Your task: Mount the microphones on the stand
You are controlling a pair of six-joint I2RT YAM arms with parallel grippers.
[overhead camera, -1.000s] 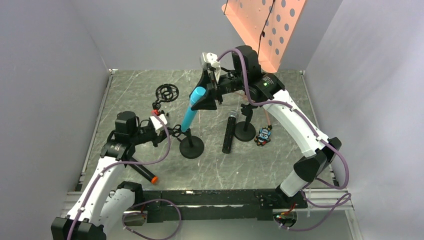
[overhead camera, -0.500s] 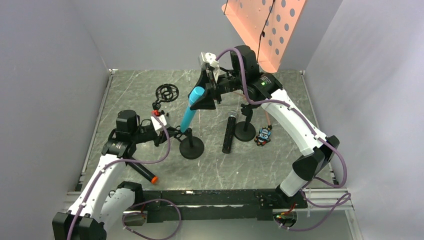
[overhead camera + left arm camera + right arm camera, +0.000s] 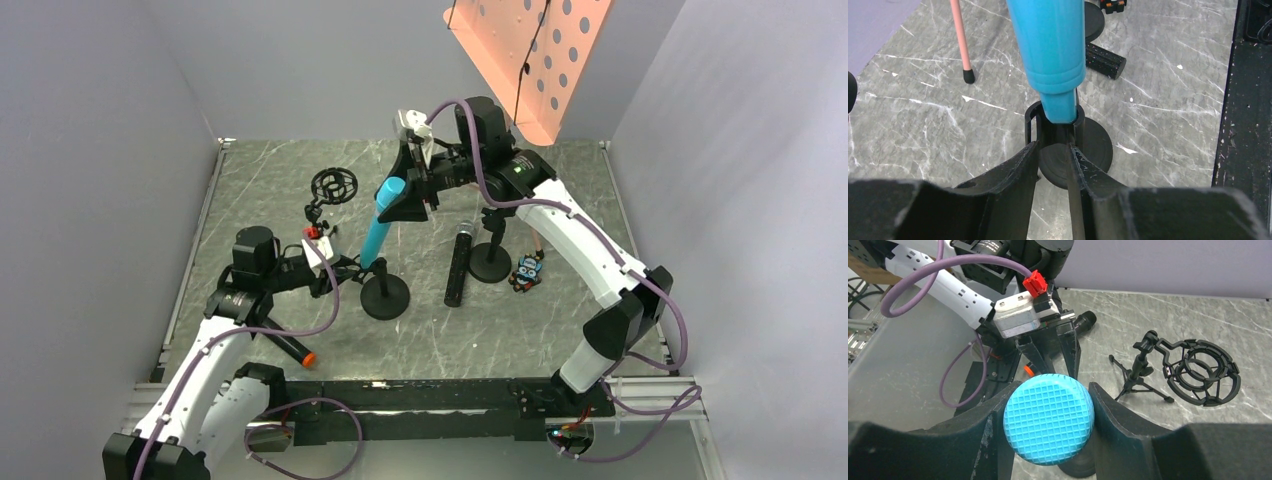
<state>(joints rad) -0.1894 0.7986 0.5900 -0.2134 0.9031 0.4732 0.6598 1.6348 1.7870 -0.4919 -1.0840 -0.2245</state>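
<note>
The teal-blue microphone (image 3: 378, 228) stands tilted, its tail (image 3: 1059, 102) set in the black clip (image 3: 1034, 117) of the round-based stand (image 3: 384, 296). My right gripper (image 3: 405, 203) is shut on its upper part; its gridded head (image 3: 1049, 419) fills the space between the fingers. My left gripper (image 3: 1053, 150) is part open by the stand's post just below the clip. The black microphone with the silver mesh head (image 3: 458, 265) lies on the table beside a second round stand (image 3: 490, 262). The black microphone with the orange-red end (image 3: 291, 347) lies by my left arm.
A shock-mount ring on a small tripod (image 3: 333, 186) stands at the back left. A small colourful toy figure (image 3: 527, 271) lies right of the second stand. An orange pegboard (image 3: 530, 60) leans at the back, its pink leg (image 3: 960, 40) on the table. Grey walls close in on three sides.
My right gripper has shifted the teal microphone's head slightly left and down. My left arm has shifted a little towards the near edge and its gripper has opened a little.
</note>
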